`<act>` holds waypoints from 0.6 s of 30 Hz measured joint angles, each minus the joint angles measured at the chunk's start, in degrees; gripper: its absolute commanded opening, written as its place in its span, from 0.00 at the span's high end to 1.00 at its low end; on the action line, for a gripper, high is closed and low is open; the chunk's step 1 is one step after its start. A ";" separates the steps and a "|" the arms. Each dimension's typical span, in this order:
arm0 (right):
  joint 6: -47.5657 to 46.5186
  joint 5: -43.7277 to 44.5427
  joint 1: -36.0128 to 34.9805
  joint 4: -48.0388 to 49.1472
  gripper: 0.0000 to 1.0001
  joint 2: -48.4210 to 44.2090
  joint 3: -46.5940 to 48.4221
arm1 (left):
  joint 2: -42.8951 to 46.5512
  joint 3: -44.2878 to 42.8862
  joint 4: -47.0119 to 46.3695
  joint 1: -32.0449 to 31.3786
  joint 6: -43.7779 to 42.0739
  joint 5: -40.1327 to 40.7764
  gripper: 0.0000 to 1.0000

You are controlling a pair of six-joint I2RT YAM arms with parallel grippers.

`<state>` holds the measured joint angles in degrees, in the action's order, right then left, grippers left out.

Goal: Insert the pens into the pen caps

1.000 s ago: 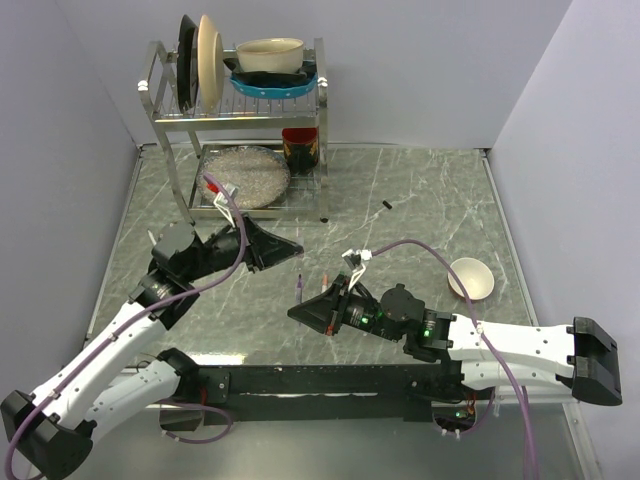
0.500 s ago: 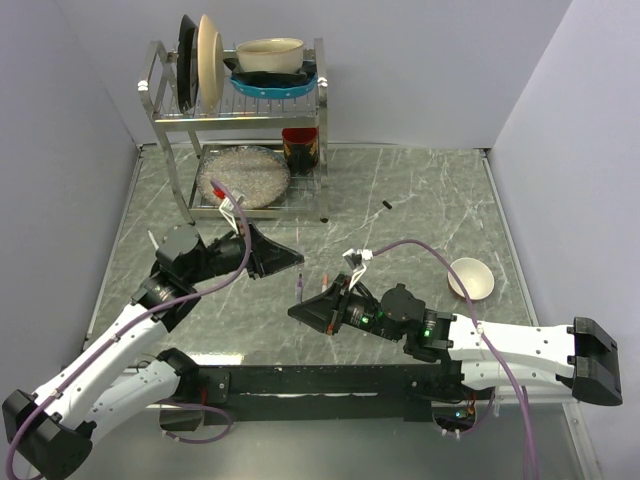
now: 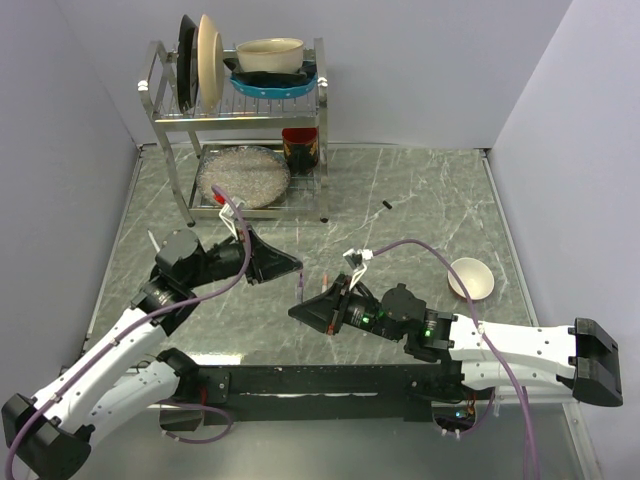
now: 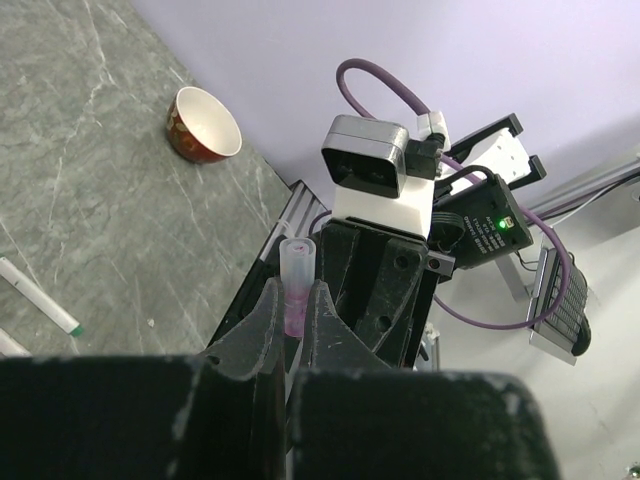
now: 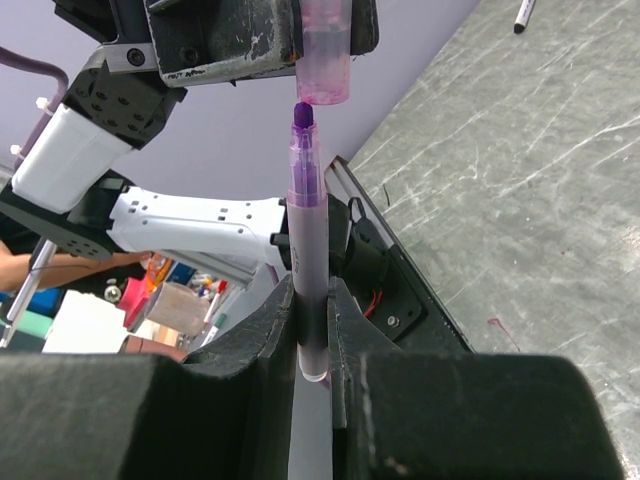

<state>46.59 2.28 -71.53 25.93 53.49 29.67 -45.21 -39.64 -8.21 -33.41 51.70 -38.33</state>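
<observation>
Over the middle of the veined grey-green stone tabletop [image 3: 430, 200], toward its near edge, the left hand [image 3: 297, 266] is clamped on a short translucent pink cap [image 5: 324, 60]. The right hand [image 3: 302, 304] is clamped on a slim translucent purple pen [image 5: 305, 220], whose tip sits just short of the cap's open mouth. Since a second ago the left hand has swung closer, while the right has held its place.
</observation>
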 measured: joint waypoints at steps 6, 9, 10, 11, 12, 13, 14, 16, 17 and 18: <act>-0.11 -0.98 0.37 0.22 1.00 0.81 0.33 | 0.37 0.11 0.20 -0.07 0.07 0.66 0.99; 0.07 -1.27 0.68 0.33 1.00 1.81 0.35 | 0.31 0.07 0.68 -0.35 0.09 0.61 0.99; 0.07 -1.40 0.68 0.39 1.00 2.10 0.37 | 0.22 0.04 0.83 -0.42 0.07 0.63 0.99; 0.07 -1.49 0.70 0.42 1.00 2.29 0.46 | 0.09 -0.02 1.05 -0.39 0.09 0.66 0.99; 0.07 -1.51 0.70 0.37 1.00 2.40 0.52 | -0.07 -0.17 1.31 -0.39 0.09 0.63 0.99; 0.07 -1.55 0.70 0.39 1.00 2.49 0.59 | -0.22 -0.37 1.64 -0.39 0.09 0.66 0.99; 0.07 -1.62 0.70 0.42 1.00 2.56 0.68 | -0.26 -0.59 1.86 -0.42 0.07 0.66 0.99; 0.04 -1.68 0.70 0.46 1.00 2.56 0.76 | -0.26 -0.90 2.27 -0.44 0.02 0.66 0.99; 0.07 -1.68 0.70 0.48 1.00 2.56 0.76 | -0.20 -0.96 2.40 -0.44 0.00 0.66 0.99; 0.04 -1.70 0.70 0.48 1.00 2.56 0.76 | -0.13 -1.01 2.58 -0.44 -0.02 0.68 0.99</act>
<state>46.63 0.58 -70.83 26.41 56.05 30.44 -45.34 -40.64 -5.63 -33.85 51.68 -37.65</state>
